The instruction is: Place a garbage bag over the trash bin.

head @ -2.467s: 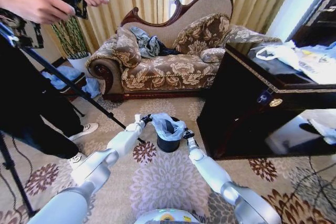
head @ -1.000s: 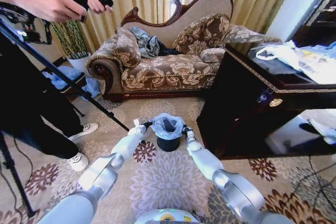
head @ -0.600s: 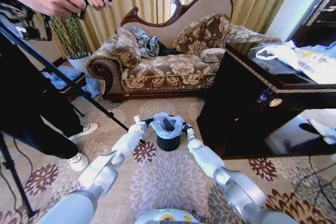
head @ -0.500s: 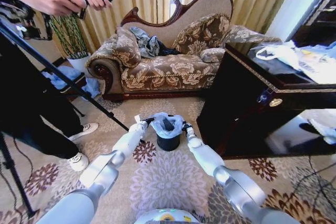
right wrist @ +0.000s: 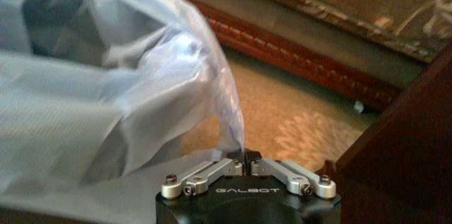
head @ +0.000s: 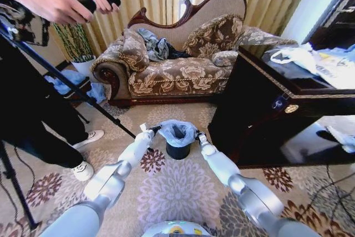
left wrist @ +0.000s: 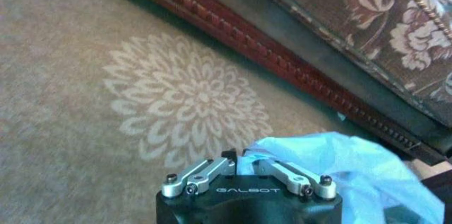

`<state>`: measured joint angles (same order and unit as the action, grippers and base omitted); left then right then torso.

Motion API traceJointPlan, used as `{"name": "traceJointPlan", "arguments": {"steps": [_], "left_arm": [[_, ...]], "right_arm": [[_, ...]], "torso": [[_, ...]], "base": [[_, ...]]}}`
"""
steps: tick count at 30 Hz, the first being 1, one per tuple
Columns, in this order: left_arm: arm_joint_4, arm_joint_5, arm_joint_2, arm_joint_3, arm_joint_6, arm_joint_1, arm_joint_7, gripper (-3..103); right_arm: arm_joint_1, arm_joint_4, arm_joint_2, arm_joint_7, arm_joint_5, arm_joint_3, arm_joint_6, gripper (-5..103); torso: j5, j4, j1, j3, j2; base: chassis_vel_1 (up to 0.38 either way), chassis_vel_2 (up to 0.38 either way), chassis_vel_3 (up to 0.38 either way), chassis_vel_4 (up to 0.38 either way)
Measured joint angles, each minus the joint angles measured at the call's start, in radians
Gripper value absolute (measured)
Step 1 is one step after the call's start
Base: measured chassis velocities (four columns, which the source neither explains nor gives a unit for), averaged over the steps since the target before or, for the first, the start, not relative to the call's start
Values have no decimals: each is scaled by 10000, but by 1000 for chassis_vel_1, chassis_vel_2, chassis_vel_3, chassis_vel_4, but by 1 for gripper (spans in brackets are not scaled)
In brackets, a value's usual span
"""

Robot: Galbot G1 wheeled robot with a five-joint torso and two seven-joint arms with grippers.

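From the head camera, the trash bin (head: 177,149) stands on the flowered carpet (head: 177,192) in front of the sofa (head: 177,65), with the dark cabinet (head: 266,120) off to its right. The garbage bag (head: 176,132) is draped over the bin's top, its mouth open and its edges puffed out around the rim, black showing below. The left gripper (head: 153,130) is at the bag's left edge and the right gripper (head: 196,135) at its right edge, both arms reaching in low from either side. At this distance the fingers cannot be made out.

Over to the left wrist camera: the left gripper (left wrist: 240,156) has its fingers pressed together on a pinch of the pale blue garbage bag (left wrist: 339,166), which billows out beside it above the carpet (left wrist: 141,102), the sofa's wooden base (left wrist: 282,49) running behind.

Right wrist camera now: the right gripper (right wrist: 242,155) has its fingers closed tight on a thin fold of the garbage bag (right wrist: 106,102), the plastic stretched wide and taut away from the pinch, the cabinet (right wrist: 403,155) close alongside.
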<state>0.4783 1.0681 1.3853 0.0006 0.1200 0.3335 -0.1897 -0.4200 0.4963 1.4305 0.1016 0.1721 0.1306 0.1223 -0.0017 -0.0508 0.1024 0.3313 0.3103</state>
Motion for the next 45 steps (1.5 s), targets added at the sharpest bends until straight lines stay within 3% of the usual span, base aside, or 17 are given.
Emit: {"name": "traceJointPlan", "arguments": {"steps": [19, 23, 30, 33, 34, 35, 36, 37, 39, 43, 44, 45], "left_arm": [[0, 181, 5, -239, 70, -150, -310, 11], [-2, 166, 24, -295, 83, -85, -266, 11], [249, 234, -126, -194, 192, 76, -123, 11], [244, 241, -128, -173, 201, 128, -92, 16], [229, 240, -122, -170, 201, 139, -87, 16], [229, 240, -122, -170, 201, 139, -87, 16], [198, 238, -106, -168, 201, 154, -77, 18], [180, 234, -92, -172, 202, 159, -75, 18], [131, 206, -58, -184, 208, 180, -73, 18], [151, 203, -67, -187, 232, 217, -63, 19], [190, 222, -83, -187, 252, 242, -44, 19], [190, 222, -83, -187, 252, 242, -44, 19]], "right_arm": [[390, -859, 418, -927, 713, 53, 1189, 0], [416, -865, 446, -809, 604, 146, 1178, 0], [44, 2, -45, -396, -693, 11, 307, -2], [-64, 168, -167, -361, -1145, -65, -66, 14], [-69, 165, -166, -373, -1162, -70, -103, 14], [-69, 165, -166, -373, -1162, -70, -103, 14], [-68, 90, -123, -395, -1183, -76, -128, 25], [-65, 25, -80, -413, -1186, -79, -128, 25], [-57, -205, 95, -438, -1217, -106, -56, 36], [-97, -250, 164, -318, -1319, -207, -13, 46], [-116, -223, 114, -272, -1382, -215, -13, 57], [-116, -223, 114, -272, -1382, -215, -13, 57]], "torso": [[-3, -3, 0, 0, 2], [6, 0, 0, -1, 2], [2, 1, 0, -1, 2], [2, -1, 0, -1, 2], [2, 0, 0, 0, 2], [2, 0, 0, 0, 2], [-1, 1, 0, -1, 2], [0, 0, 0, -1, 2], [0, 0, 0, 0, 2], [1, 2, 0, -1, 2], [1, 2, 0, 0, 2], [1, 2, 0, 0, 2]], "base": [[0, 0, 0, 0], [0, 0, 0, 0], [0, 0, 0, 0], [0, 0, 0, 0], [0, 0, 0, 0], [0, 0, 0, 0], [0, 0, 0, 0], [0, 0, 0, 0], [0, 0, 0, 0], [0, 0, 0, 0], [0, 0, 0, 0], [0, 0, 0, 0]]}}
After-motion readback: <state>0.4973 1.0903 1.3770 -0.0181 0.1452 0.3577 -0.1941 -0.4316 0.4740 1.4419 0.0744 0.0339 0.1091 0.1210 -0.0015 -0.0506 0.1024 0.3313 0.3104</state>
